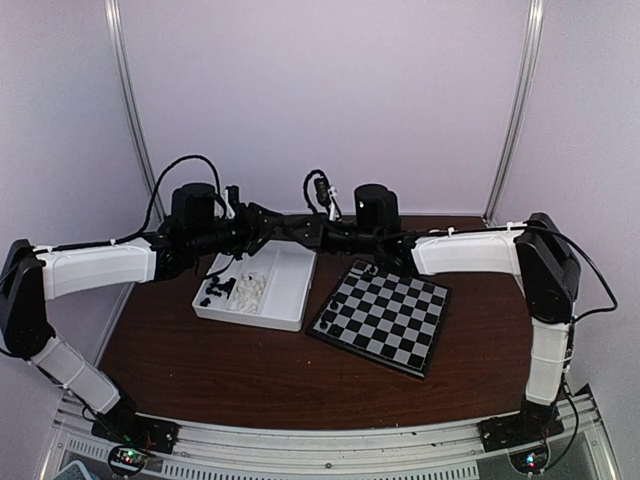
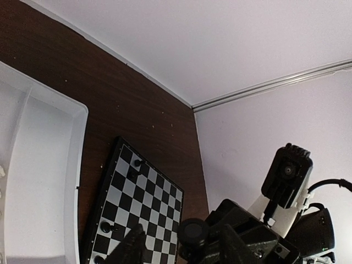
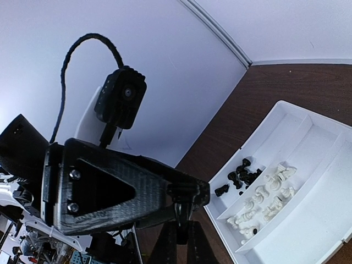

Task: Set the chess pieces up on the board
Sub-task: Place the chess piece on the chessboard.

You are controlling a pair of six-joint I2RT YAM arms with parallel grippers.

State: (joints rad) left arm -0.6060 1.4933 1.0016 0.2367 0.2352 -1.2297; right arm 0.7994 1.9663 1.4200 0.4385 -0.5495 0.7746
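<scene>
Above the table (image 1: 250, 375), right gripper (image 3: 179, 239) clenched, left gripper (image 2: 181, 250) parted, one board (image 1: 385, 318), one white tray (image 1: 250, 318)

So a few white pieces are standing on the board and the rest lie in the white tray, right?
Not quite. The few pieces on the board are black, not white, as the left wrist view shows. The rest lie in the white tray, except one black piece held in the right gripper.

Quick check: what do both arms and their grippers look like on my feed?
Left arm and right arm: white shell links between black joints, thin black cables looping alongside. Left gripper and right gripper are black; a small black camera module sits on each wrist.
</scene>
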